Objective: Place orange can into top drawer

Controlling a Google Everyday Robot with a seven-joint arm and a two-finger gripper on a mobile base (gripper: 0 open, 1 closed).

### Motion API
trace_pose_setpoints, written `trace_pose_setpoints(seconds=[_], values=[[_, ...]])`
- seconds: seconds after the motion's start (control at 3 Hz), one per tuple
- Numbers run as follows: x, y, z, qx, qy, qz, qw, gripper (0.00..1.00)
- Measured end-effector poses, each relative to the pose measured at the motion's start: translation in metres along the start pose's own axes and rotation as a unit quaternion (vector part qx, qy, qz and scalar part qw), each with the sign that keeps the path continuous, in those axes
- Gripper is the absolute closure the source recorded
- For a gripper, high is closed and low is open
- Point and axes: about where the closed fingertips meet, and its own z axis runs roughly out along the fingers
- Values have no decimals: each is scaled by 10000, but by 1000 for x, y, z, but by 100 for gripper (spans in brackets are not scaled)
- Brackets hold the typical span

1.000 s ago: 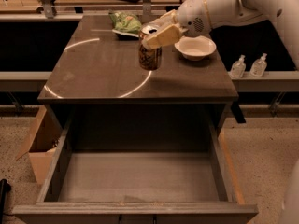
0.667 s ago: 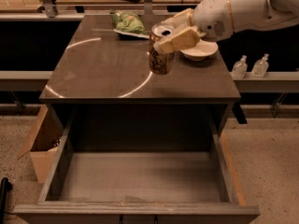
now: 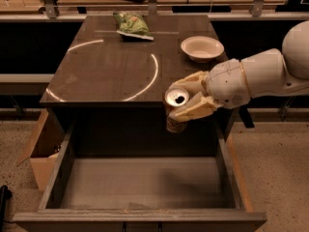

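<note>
In the one camera view, what differs most from a moment ago is where the load sits. The pincer [image 3: 175,104] then held the small orange-brown patterned drink can [image 3: 175,123] over the right middle of the dark brown counter [image 3: 111,66], close to the bowl. Now both have come forward past the counter's front edge. They hang in the air above the rear right part of the wide grey-brown top drawer [image 3: 140,182], which stands pulled open below the pincer with its flat bottom bare. The can touches neither the counter nor the drawer.

The pincer is clenched on the can. One cream finger lies across the far side near the silver top, and the other presses the near side lower down. The can's top, with its dark opening, faces up toward us, and its body points down toward the drawer.

The white arm [image 3: 256,76] reaches in from the right edge, running nearly level and dipping slightly toward the wrist, with its rounded joint casing just behind the pincer.

The shallow white bowl [image 3: 202,47], partly covered by the pincer before, now shows whole on the counter, beyond the pincer and a little to its right. The crumpled green chip bag [image 3: 132,24] lies farther back and to the pincer's left, well apart from it. A brown cardboard box [image 3: 41,144] stands on the floor far to the left, beside the drawer's side wall.
</note>
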Motion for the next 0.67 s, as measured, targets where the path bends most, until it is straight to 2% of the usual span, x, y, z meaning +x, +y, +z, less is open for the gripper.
trace_pose_setpoints(seconds=[0.67], values=[[0, 2, 2, -34, 4, 1, 10000, 100]])
